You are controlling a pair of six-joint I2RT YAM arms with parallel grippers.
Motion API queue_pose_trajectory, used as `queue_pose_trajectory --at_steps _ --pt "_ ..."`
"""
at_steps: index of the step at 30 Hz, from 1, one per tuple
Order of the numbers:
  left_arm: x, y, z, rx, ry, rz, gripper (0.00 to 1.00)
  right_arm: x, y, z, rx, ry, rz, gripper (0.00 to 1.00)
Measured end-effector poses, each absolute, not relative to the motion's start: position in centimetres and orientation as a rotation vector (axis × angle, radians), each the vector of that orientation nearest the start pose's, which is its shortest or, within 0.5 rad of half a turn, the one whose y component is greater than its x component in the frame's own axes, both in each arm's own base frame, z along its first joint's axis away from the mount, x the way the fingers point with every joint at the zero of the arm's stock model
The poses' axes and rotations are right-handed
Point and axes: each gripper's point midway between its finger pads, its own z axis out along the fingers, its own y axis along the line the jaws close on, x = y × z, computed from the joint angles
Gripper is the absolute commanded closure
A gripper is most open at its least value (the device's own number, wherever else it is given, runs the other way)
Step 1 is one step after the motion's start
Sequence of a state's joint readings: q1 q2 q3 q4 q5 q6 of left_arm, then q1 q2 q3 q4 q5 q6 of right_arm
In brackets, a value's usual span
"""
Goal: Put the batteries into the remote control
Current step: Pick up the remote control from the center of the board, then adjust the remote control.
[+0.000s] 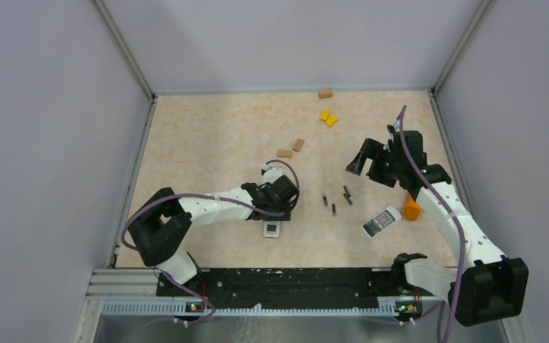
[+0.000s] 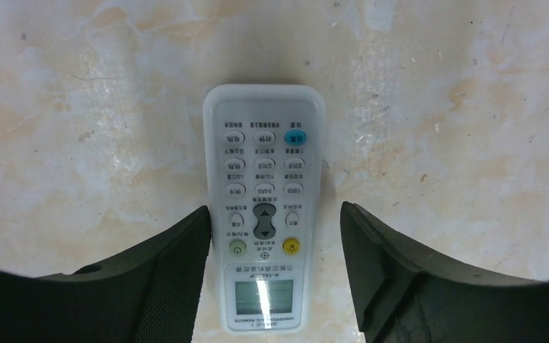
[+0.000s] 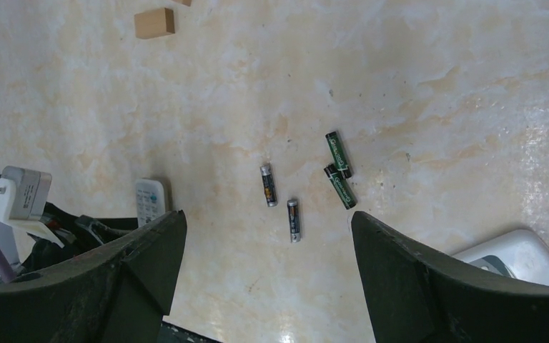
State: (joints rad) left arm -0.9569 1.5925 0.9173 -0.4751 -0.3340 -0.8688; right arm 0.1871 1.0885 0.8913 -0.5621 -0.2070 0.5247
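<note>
A small white remote (image 2: 264, 207) lies buttons up on the table between the open fingers of my left gripper (image 2: 273, 239). The left finger is at its edge and the right finger stands apart. In the top view this remote (image 1: 271, 229) pokes out under the left gripper (image 1: 274, 216). Several dark batteries (image 3: 294, 220) lie loose mid-table (image 1: 334, 209), two of them green (image 3: 338, 154). My right gripper (image 3: 268, 246) is open and empty, raised above them (image 1: 364, 166). A second white remote (image 1: 381, 221) lies right of the batteries and shows in the right wrist view (image 3: 516, 251).
An orange block (image 1: 411, 209) sits beside the second remote under the right arm. Two brown blocks (image 1: 291, 148) lie mid-table, two yellow blocks (image 1: 328, 117) and another brown block (image 1: 325, 93) lie near the back wall. Walls enclose the table on three sides.
</note>
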Motion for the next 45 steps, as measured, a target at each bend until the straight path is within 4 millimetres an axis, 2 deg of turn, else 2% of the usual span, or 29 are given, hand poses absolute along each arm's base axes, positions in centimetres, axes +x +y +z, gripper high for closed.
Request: queue_pose_trajectory --at_steps 2,8,12,15,18,24,29,32,38,40,41,45 --pt "21.4 -25.6 2.9 0.013 2.625 -0.168 0.48 28.3 11.1 16.4 0.296 2.37 0.59 0.13" --pt "21.5 -25.7 2.7 -0.002 2.623 -0.168 0.68 27.5 11.1 15.0 0.317 2.399 0.593 0.14" --pt "21.5 -25.5 2.8 0.037 2.62 -0.159 0.71 27.2 11.4 14.4 0.325 2.408 0.623 0.14" --pt "21.7 -25.5 3.2 0.124 2.62 -0.183 0.69 27.5 12.2 14.8 0.299 2.384 0.684 0.13" --pt "22.4 -26.4 4.7 0.219 2.6 -0.309 0.68 27.7 13.7 15.3 0.264 2.341 0.795 0.11" --pt "24.8 -29.4 9.6 0.443 2.453 -0.63 0.66 27.4 17.3 14.5 0.229 2.301 1.062 0.11" --pt "24.7 -32.4 13.0 0.661 2.31 -0.813 0.65 27.6 21.2 13.9 0.201 2.325 1.247 0.15" --pt "24.4 -33.5 14.3 0.742 2.247 -0.882 0.65 27.0 23.2 13.7 0.174 2.345 1.316 0.21" --pt "24.0 -34.6 15.4 0.803 2.18 -0.963 0.63 27.3 24.7 14.2 0.217 2.353 1.396 0.53" --pt "24.0 -34.8 15.5 0.811 2.168 -0.971 0.6 27.3 25.0 14.4 0.237 2.352 1.421 0.66" --pt "24.0 -34.8 15.5 0.813 2.166 -0.971 0.56 27.3 25.2 14.7 0.25 2.348 1.44 0.72" --pt "24.4 -34.7 15.6 0.808 2.158 -0.953 0.14 27.3 25.4 15.3 0.307 2.342 1.488 0.93"
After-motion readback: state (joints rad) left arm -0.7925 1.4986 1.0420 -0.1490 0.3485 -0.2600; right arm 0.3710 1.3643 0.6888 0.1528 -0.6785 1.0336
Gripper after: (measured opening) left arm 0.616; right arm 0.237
